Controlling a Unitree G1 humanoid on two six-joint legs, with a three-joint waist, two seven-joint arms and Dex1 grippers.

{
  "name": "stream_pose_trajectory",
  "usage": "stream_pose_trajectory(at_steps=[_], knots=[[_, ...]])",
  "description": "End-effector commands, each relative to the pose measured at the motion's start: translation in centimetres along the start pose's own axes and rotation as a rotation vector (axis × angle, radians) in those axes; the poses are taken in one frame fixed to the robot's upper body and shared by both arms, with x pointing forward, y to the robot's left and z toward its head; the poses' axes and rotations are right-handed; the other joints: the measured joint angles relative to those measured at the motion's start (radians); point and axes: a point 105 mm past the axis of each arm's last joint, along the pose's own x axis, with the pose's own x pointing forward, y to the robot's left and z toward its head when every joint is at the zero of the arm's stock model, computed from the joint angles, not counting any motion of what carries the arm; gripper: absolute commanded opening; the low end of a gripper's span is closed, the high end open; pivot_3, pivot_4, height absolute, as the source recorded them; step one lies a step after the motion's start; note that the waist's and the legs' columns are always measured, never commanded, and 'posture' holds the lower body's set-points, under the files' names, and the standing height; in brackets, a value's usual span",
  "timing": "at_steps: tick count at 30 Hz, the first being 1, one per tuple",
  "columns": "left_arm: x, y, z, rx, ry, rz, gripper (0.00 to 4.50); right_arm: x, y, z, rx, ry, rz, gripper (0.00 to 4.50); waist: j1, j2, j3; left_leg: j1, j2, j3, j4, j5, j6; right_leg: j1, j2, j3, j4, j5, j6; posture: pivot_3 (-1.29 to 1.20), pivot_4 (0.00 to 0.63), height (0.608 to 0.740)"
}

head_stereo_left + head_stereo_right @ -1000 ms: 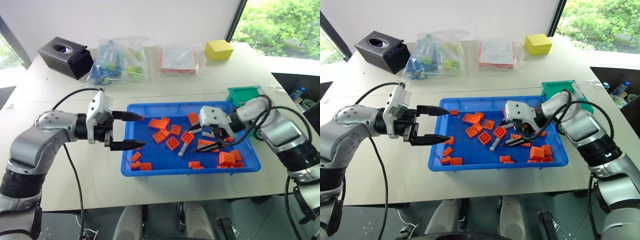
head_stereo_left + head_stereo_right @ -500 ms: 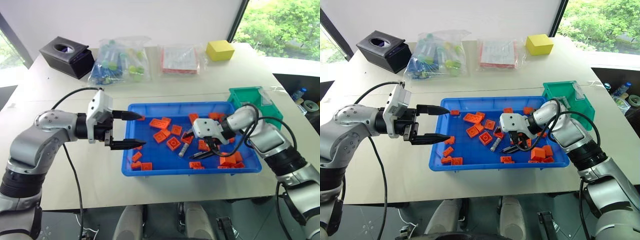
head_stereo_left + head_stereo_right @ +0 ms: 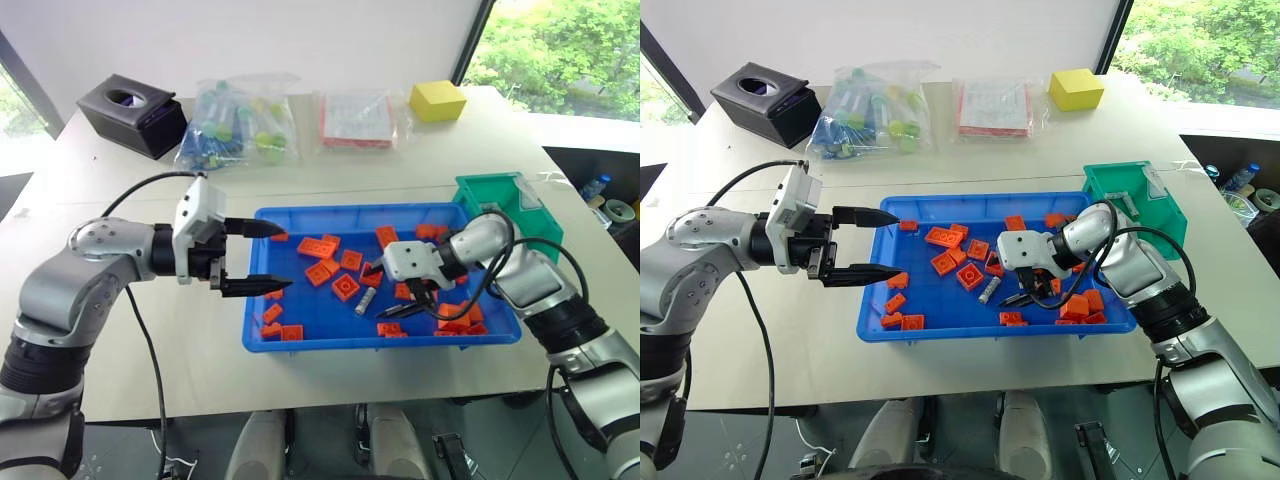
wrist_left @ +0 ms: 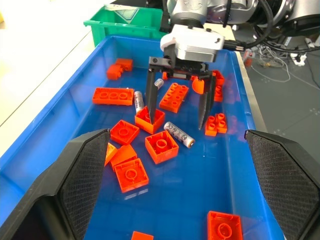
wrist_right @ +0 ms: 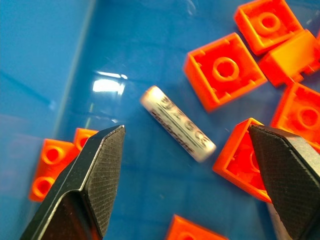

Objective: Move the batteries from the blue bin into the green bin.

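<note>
A: What is standing on the far left of the tabletop point(image 3: 120, 380)?

B: A black tissue box point(image 3: 133, 113) is sitting at the far left corner. Beside it two clear bags are lying, one with coloured tubes point(image 3: 238, 122) and one with red sheets point(image 3: 357, 118).

A: And your left gripper point(image 3: 258, 258)?

B: I am holding it level just at the left wall of the blue bin point(image 3: 300, 345). Its fingers point(image 3: 255, 288) are spreading wide apart, and they are gripping nothing. They are pointing across the bin toward my other arm.

A: What is lying inside the bin?

B: Many orange bricks point(image 3: 345, 287) are lying scattered on its floor. Among them, near the middle, one battery point(image 3: 367, 299) is lying flat; in the left wrist view it is showing as a grey cylinder with dark print point(image 4: 179, 134). A second battery point(image 4: 138, 99) is lying just beside a long brick, further toward the green bin.

A: Where is your right gripper point(image 3: 396, 290) now?

B: I am keeping it low inside the bin, pointing down. Its fingers point(image 4: 204, 106) are standing open, one on each side of the first battery. In the right wrist view the battery point(image 5: 178, 131) is lying between the two fingers point(image 5: 95, 175), but they are not touching it.

A: And the green bin point(image 3: 505, 195)?

B: It is standing on the tabletop right beside the far right corner of the blue bin. I cannot tell what is lying inside it. A yellow block point(image 3: 437, 100) is sitting further back, well apart.
</note>
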Motion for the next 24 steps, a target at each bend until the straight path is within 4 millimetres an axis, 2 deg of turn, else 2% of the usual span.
stream_pose_trajectory(at_steps=[1, 10, 16, 24], knots=[[-0.5, 0.2, 1.3, 0.062, -0.024, 0.019, 4.50, -1.9, -1.0, 1.3, -0.048, -0.012, -0.048, 4.01, 0.000, 0.000, 0.000, 0.000, 0.000, 0.000, 0.000, 0.000, 0.000, 0.000, 0.000, 0.000, 0.000, 0.000, 0.000, 0.00, 0.150, 0.692], [-0.6, 0.3, 1.3, 0.068, -0.021, 0.019, 4.50, -1.3, 0.7, 2.7, -0.090, -0.043, 0.019, 4.01, 0.000, 0.000, 0.000, 0.000, 0.000, 0.000, 0.000, 0.000, 0.000, 0.000, 0.000, 0.000, 0.000, 0.000, 0.000, 0.00, 0.150, 0.692], [-0.7, 0.3, 1.3, 0.074, -0.017, 0.021, 4.50, 0.1, 1.6, 2.0, -0.074, -0.036, 0.058, 4.01, 0.000, 0.000, 0.000, 0.000, 0.000, 0.000, 0.000, 0.000, 0.000, 0.000, 0.000, 0.000, 0.000, 0.000, 0.000, 0.00, 0.150, 0.692], [-0.9, 0.3, 1.4, 0.078, -0.013, 0.023, 4.50, 1.2, 0.8, 0.5, -0.019, -0.021, 0.058, 4.01, -0.001, 0.000, 0.000, 0.000, 0.000, 0.000, 0.000, 0.000, 0.000, 0.000, 0.000, 0.000, 0.000, 0.000, 0.000, 0.00, 0.150, 0.692]])
